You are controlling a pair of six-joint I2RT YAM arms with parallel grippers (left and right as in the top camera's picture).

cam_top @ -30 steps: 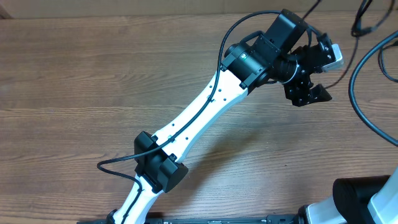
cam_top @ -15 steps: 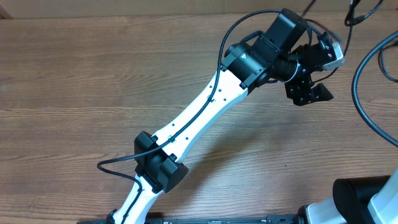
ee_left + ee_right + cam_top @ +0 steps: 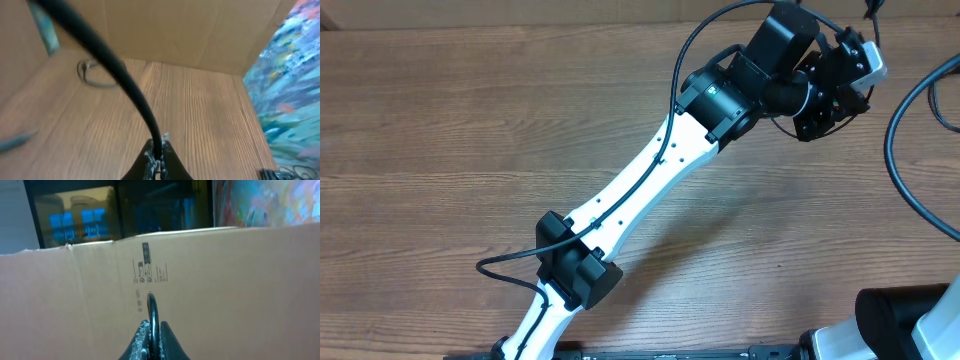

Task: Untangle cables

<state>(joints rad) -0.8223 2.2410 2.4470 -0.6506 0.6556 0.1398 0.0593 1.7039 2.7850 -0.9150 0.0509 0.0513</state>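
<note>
Left end effector [image 3: 156, 156] now sits nearer 1 o'clock, cable [image 3: 117, 75] in tow.
It and my right end effector [image 3: 151, 330] both pinch cable tight; strands parting, I judge.

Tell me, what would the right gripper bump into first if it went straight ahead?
Probably the cardboard wall. Only the black cable the right gripper holds lies before it; how far is unclear.
</note>
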